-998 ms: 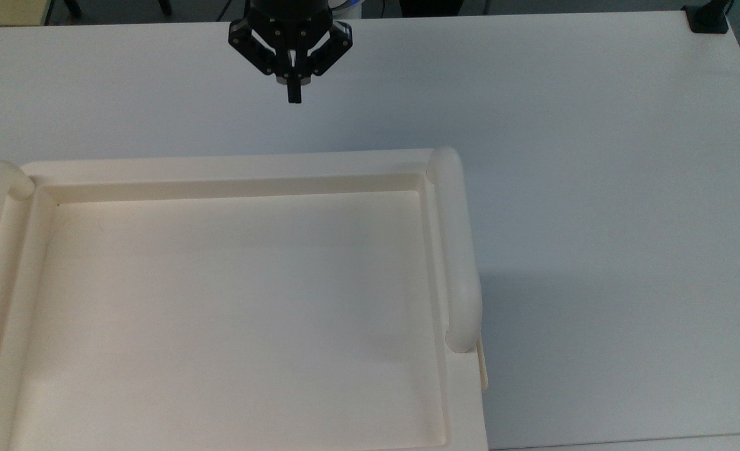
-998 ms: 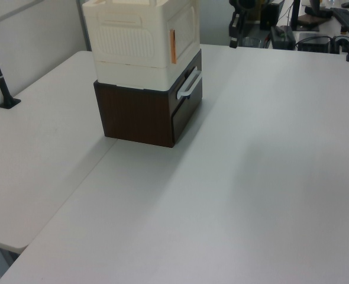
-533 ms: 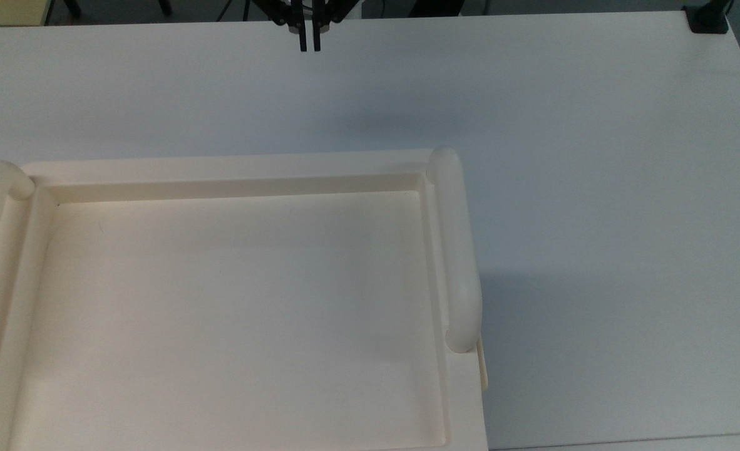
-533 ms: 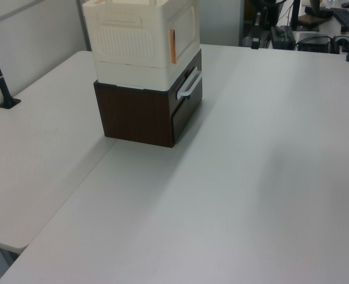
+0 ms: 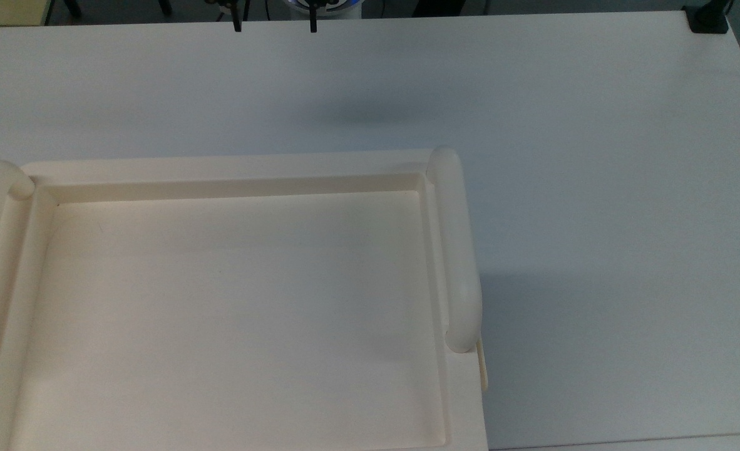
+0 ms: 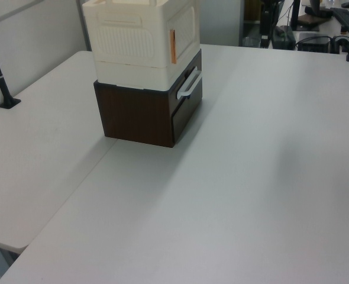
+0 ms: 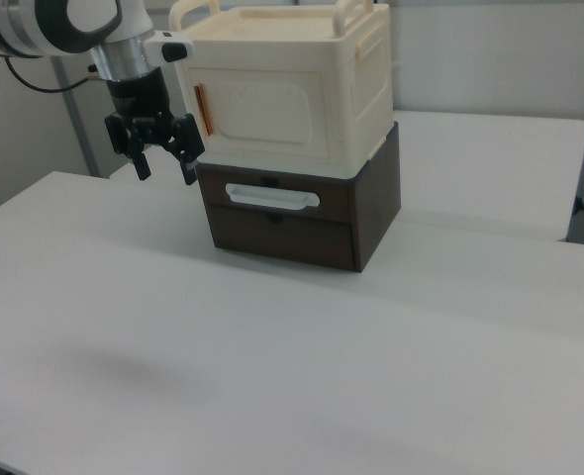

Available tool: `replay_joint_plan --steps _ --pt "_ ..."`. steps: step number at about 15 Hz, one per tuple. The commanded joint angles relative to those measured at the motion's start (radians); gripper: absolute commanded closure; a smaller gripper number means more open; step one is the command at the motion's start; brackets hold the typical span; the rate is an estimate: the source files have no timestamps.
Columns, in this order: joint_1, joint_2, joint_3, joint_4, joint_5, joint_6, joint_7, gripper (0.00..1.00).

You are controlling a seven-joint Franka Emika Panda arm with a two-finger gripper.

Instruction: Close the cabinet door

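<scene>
The cream cabinet stands on a dark brown drawer unit. Its cabinet door is the cream front panel with rounded corners and a reddish mark at the right view's left edge; it looks flush with the cabinet front. In the left view the door faces right, with the mark at the near corner. My gripper hangs open and holds nothing, well out in front of the door, at the right view's left. In the top view the gripper shows as two spread fingertips at the upper edge.
The cabinet's tray-like top with two thick tube rails takes up the top view's lower left. A white drawer handle sticks out below the door. The white table spreads wide around. A black clamp sits at its far corner.
The gripper has drawn back toward the top view's upper edge, away from the cabinet. Its fingers, together earlier, now stand spread apart.
</scene>
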Motion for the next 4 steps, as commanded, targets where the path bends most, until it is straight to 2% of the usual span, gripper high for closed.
replay_joint_plan --steps 1,4 --pt "-0.024 -0.018 0.002 -0.023 -0.016 0.001 -0.008 0.0" --pt "-0.026 -0.017 0.002 -0.023 -0.016 0.002 -0.008 0.0"
